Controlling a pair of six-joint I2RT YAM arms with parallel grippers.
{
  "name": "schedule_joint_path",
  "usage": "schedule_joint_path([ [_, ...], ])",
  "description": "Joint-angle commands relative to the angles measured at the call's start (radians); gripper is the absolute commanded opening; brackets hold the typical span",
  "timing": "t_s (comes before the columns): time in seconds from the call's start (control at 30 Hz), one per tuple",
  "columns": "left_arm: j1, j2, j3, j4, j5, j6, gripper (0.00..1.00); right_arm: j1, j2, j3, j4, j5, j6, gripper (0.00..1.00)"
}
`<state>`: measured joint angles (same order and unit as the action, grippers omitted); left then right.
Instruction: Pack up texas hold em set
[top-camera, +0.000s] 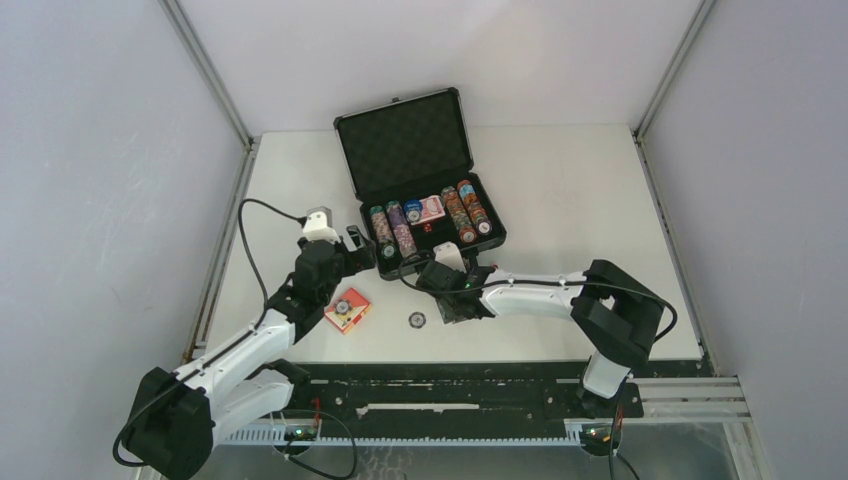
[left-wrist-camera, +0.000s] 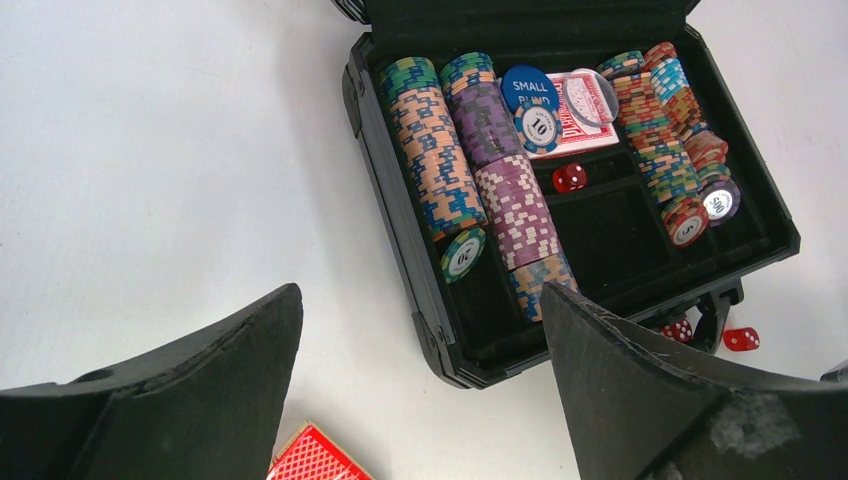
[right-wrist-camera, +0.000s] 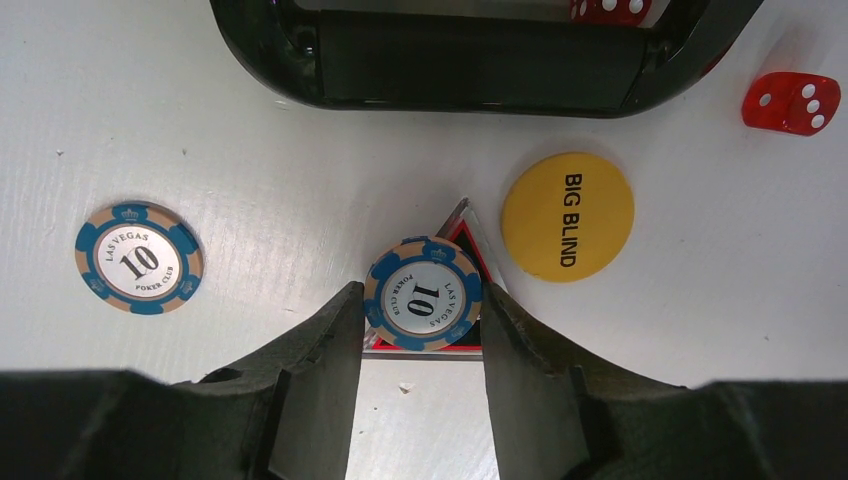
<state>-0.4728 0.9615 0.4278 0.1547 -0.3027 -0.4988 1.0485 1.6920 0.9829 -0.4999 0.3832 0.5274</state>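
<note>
Right pincer (right-wrist-camera: 423, 300) is clamping a 10 chip (right-wrist-camera: 424, 306) by its edges, down at the bench just on the near side of the case (top-camera: 425, 190) handle (right-wrist-camera: 480, 60). Some clear, red-edged corner is poking out from under it. I can't tell what that is, or whether the chip is off the surface yet. Lying loose around it: a second 10 chip (right-wrist-camera: 139, 258) on one side, the yellow big blind (right-wrist-camera: 568, 216) just beside it on the other, and a loose die (right-wrist-camera: 790, 102) further out by the handle (looks like more than one out there). Left pincer (left-wrist-camera: 420, 295) is hanging with its jaws wide apart and nothing in them, off the case's left side. A red card box (top-camera: 347, 310) is lying toward the near-left of the bench with something round on top, too small to read. The case is sitting open mid-bench toward the far edge, lid standing up, and it's looking mostly packed, with chip rows (left-wrist-camera: 440, 160) filling both sides and a packed card box (left-wrist-camera: 585, 105), the small blind (left-wrist-camera: 527, 85) and a packed die (left-wrist-camera: 570, 178) in the middle. So I'm calling it well past halfway. Still waiting to go in are the held chip, the second one, the big blind, the dice and that card box, and then the lid needs shutting.
</note>
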Motion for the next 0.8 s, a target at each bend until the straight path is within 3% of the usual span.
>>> schedule_joint_path([
  [0.0,-0.005,-0.004,0.019,0.029,0.010,-0.011,0.93,-0.002,0.019,0.025,0.007,0.008,0.025,0.51],
  [0.4,-0.005,-0.007,0.019,0.028,0.010,-0.011,0.93,0.001,0.006,0.025,0.007,0.010,0.028,0.42],
  [0.77,-0.006,-0.003,0.021,0.025,0.001,-0.007,0.93,-0.002,-0.037,0.038,0.006,0.021,0.004,0.42],
])
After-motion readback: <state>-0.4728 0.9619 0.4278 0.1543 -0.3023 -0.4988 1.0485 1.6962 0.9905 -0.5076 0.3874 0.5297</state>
